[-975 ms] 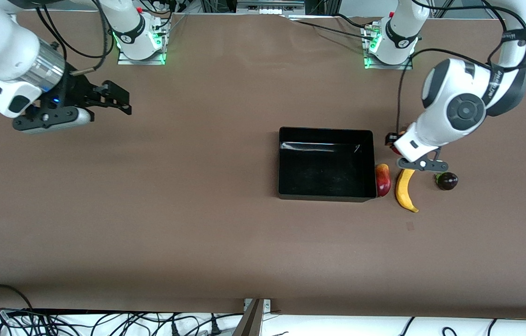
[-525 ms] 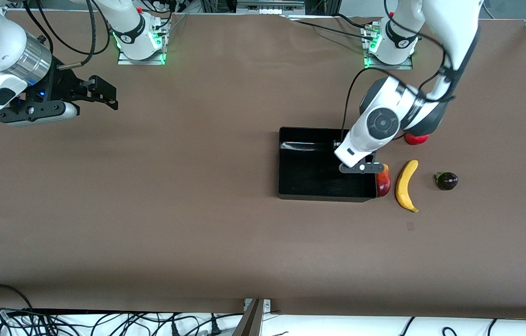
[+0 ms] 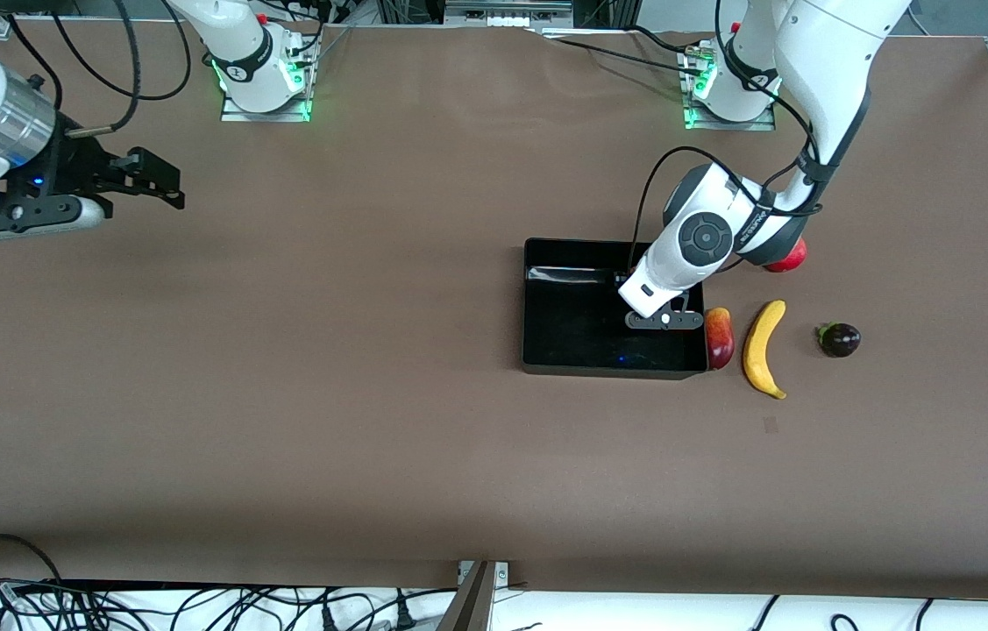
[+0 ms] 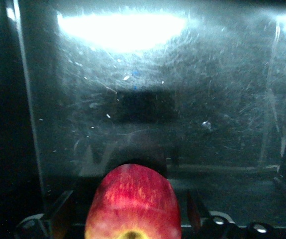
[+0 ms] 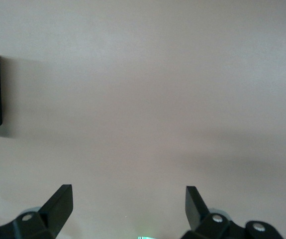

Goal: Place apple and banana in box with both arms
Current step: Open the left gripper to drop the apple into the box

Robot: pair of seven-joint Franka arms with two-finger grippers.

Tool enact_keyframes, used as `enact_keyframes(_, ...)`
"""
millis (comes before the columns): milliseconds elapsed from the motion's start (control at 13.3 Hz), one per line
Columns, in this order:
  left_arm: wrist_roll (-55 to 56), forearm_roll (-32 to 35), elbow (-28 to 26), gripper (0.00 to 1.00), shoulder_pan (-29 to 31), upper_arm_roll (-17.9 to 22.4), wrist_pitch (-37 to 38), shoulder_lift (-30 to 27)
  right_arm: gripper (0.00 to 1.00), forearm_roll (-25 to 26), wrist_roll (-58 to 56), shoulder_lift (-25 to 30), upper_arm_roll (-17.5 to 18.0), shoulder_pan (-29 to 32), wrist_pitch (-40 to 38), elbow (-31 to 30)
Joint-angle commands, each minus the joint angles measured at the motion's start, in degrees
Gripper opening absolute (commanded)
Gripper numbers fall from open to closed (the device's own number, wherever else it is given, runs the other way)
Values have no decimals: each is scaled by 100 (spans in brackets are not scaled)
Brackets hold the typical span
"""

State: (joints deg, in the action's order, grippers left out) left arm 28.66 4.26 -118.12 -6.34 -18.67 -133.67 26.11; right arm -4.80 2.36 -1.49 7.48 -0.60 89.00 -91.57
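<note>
Front: left gripper (image 3: 644, 302) fingers open around the apple over the box (image 3: 546, 359), now lower inside than before; banana (image 3: 761, 349) beside mango (image 3: 719, 337). Left wrist: apple (image 4: 133, 203) above box floor (image 4: 147, 99). Right wrist: right gripper (image 5: 129, 204) spread, waiting.

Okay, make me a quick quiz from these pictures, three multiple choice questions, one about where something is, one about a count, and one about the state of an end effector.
1. What is the left end effector over?
A. the box
B. the banana
C. bare table

2. How many fruits lie on the table outside the box?
A. two
B. four
C. six

3. The right end effector is:
A. shut on a banana
B. open, holding nothing
C. shut on an apple

Answers:
1 A, it hangs inside the box's outline.
2 B: banana, red-yellow fruit, dark fruit, red fruit.
3 B, fingers spread over bare table.
</note>
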Motion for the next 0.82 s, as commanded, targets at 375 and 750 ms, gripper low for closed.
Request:
enact_keyframes(375, -2271, 707, 1678, 100, 983, 171, 2312, -239, 100, 444, -25, 123, 263, 244, 310, -143)
enact_keyframes(750, -3927, 743, 838, 100, 1705, 171, 680, -10, 100, 479, -7, 44, 193, 262, 328, 104)
